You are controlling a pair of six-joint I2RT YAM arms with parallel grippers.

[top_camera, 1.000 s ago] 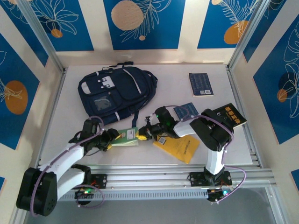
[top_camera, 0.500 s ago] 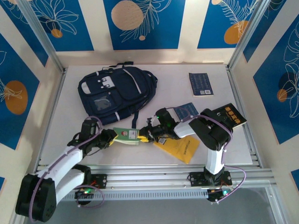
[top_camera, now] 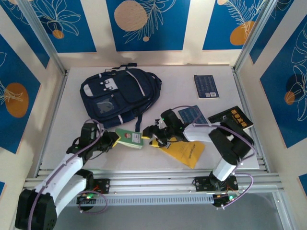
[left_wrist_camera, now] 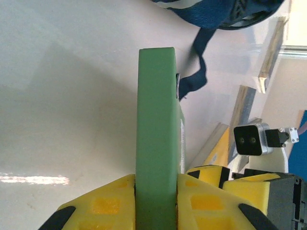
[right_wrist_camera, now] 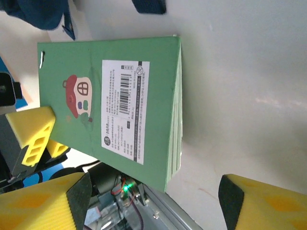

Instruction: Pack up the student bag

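White tabletop [top_camera: 182,76] fills the floor of a booth whose walls carry blue panels with orange discs and pale leaf drawings. On the far left part of the table lies the student bag [top_camera: 117,96], navy with pale grey stripes and patches, front pockets facing up, its dark straps trailing toward the near side. Just near of the bag, the left gripper [top_camera: 112,140] has its yellow pads pressed against both faces of a green notebook [top_camera: 128,138], gripping it at its left end; the left wrist view shows the book edge-on between the pads, with a bag strap [left_wrist_camera: 199,72] lying on the table beyond it. The right gripper [top_camera: 149,136] sits just beside the notebook's other end, jaws spread wide; in its wrist view the yellow fingers [right_wrist_camera: 43,201] stand well apart on either side, clear of the green cover, which bears a small house drawing and a white barcode label. A yellow folder [top_camera: 184,152] lies flat under the right arm. Farther right a black book with yellow lettering [top_camera: 235,118] rests beside a blue booklet [top_camera: 192,114], and a second blue booklet [top_camera: 207,86] lies alone toward the far right corner
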